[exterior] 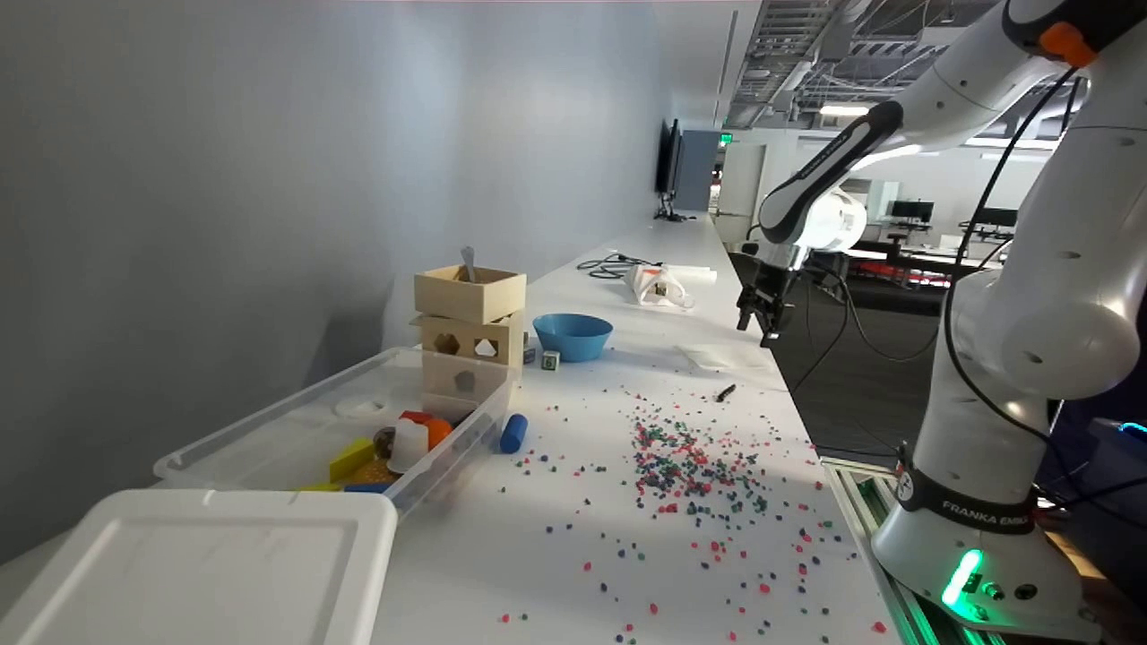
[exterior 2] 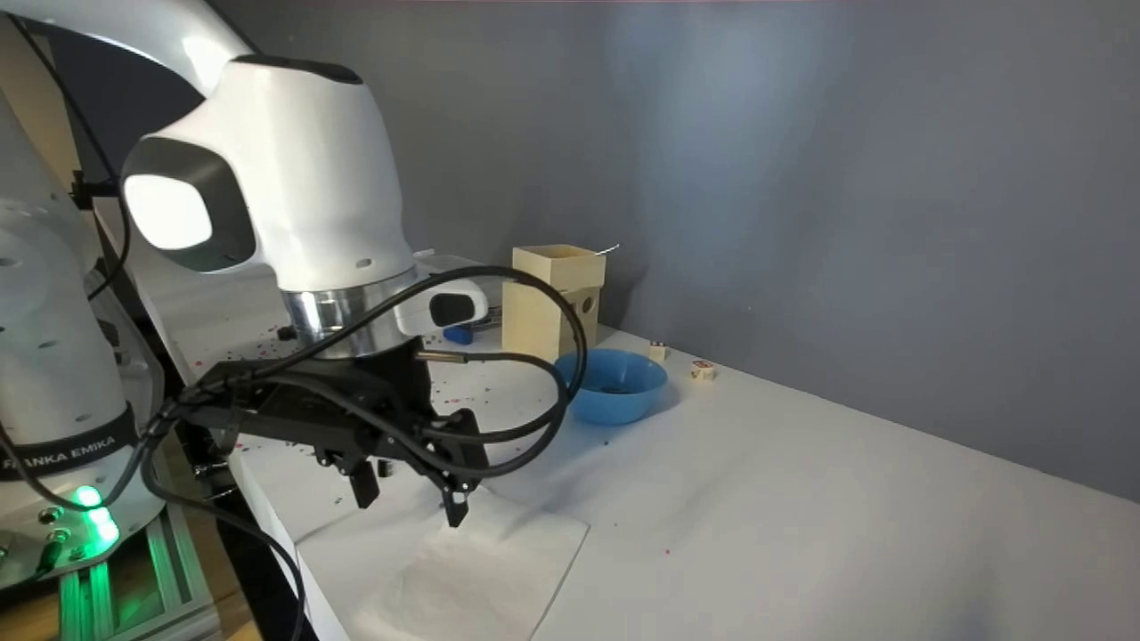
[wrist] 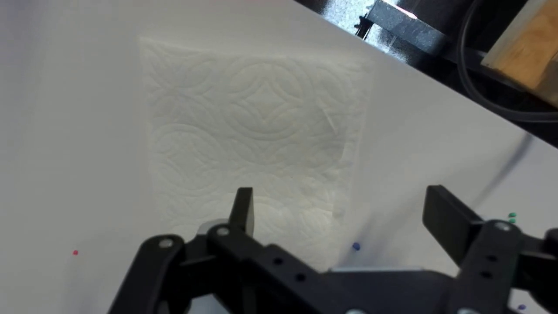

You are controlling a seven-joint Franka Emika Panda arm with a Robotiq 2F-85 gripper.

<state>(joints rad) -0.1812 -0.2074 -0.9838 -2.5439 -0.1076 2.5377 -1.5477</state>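
In an exterior view, coloured blocks are seen inside a clear plastic bin, with a white lid seen in front of it. A shallow wooden box is stacked on a taller wooden box pierced with shaped holes, and a blue bowl is set near them. Small red, blue and green pellets are strewn across the white table.

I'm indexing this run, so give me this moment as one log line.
gripper: open, empty | nearest: paper towel, lying on table | blue bowl: upright | coloured bits: scattered
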